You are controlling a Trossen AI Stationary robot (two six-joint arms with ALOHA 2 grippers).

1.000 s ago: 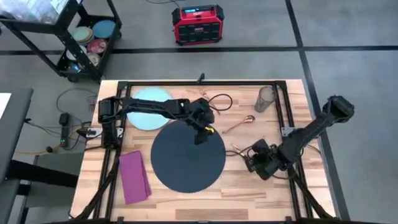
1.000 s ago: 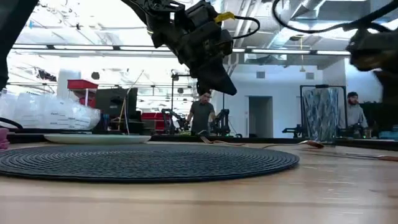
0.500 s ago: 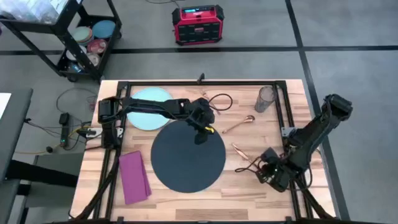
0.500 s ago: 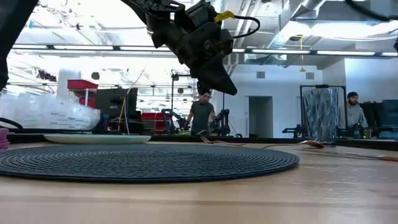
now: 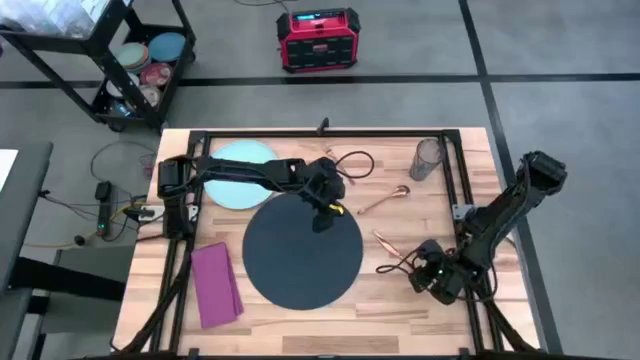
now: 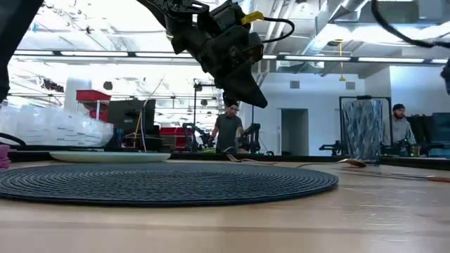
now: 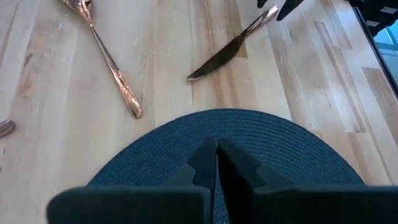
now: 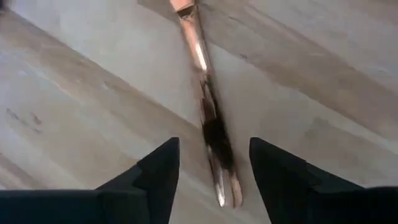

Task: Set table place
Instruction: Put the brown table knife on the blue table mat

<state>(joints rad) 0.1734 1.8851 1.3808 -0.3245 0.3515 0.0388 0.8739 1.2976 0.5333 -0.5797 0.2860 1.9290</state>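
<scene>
High view shows us only the mat (image 5: pixel 303 256) placed; plate (image 5: pixel 240 174), napkin (image 5: pixel 216 285), cutlery remain. Right gripper (image 8: pixel 210 163) fingers apart over a knife (image 8: pixel 208 118); left gripper (image 7: pixel 217 151) fingers together.

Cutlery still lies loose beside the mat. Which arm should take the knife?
Right. Its hand is open over the knife, right of the mat; the left hand is shut above the mat.

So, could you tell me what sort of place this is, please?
Likely a robotics lab or workshop: a wood table with two robot arms, a concrete floor with a red equipment case, and people among workstations under ceiling strip lights.
</scene>
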